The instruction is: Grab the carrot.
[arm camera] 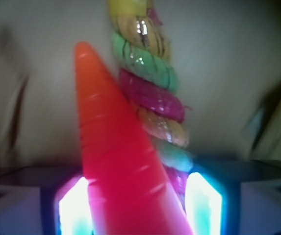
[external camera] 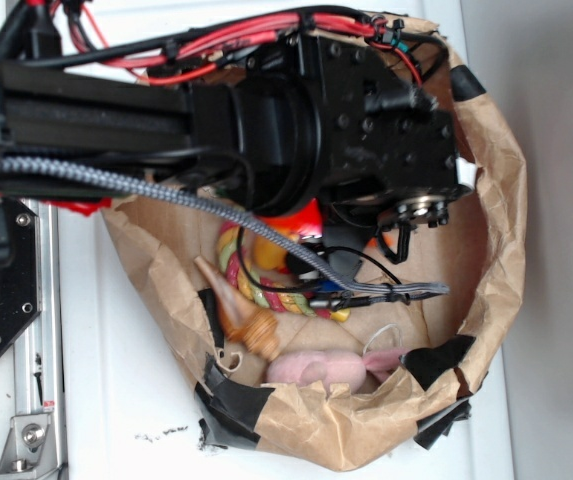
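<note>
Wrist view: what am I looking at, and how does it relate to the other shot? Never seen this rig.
It is a camera mounted on the robot arm's hand, looking out between the two fingers of the gripper. The glowing pads at the bottom are its fingertips. Between them sits the carrot, an orange cone, with its point facing away. Pad contact is not visible, so I can't tell whether it is clamped yet. Beside it, touching, lies a twisted rope ring.

The exterior view looks down from outside: the black arm reaches into a brown paper bag on a white table. Inside are the rope ring, a spiral seashell and a pink plush toy. The arm hides most of the carrot there.
</note>
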Robot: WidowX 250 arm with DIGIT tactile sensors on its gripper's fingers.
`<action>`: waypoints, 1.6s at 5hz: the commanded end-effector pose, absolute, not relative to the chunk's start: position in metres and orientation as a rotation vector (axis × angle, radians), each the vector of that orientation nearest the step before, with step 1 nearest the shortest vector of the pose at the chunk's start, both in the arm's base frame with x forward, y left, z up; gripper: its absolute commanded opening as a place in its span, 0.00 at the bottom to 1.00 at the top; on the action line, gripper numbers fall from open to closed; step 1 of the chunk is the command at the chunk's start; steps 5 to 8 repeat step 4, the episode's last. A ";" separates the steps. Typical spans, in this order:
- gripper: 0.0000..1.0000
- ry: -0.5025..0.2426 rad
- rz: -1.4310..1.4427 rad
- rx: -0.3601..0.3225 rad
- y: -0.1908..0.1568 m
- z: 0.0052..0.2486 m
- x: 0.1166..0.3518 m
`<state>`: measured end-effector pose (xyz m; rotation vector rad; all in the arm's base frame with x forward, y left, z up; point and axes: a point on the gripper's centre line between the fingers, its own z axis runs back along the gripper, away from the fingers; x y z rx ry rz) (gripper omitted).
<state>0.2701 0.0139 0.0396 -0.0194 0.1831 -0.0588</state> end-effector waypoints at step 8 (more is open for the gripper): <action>0.00 -0.101 0.214 -0.071 0.019 0.173 0.261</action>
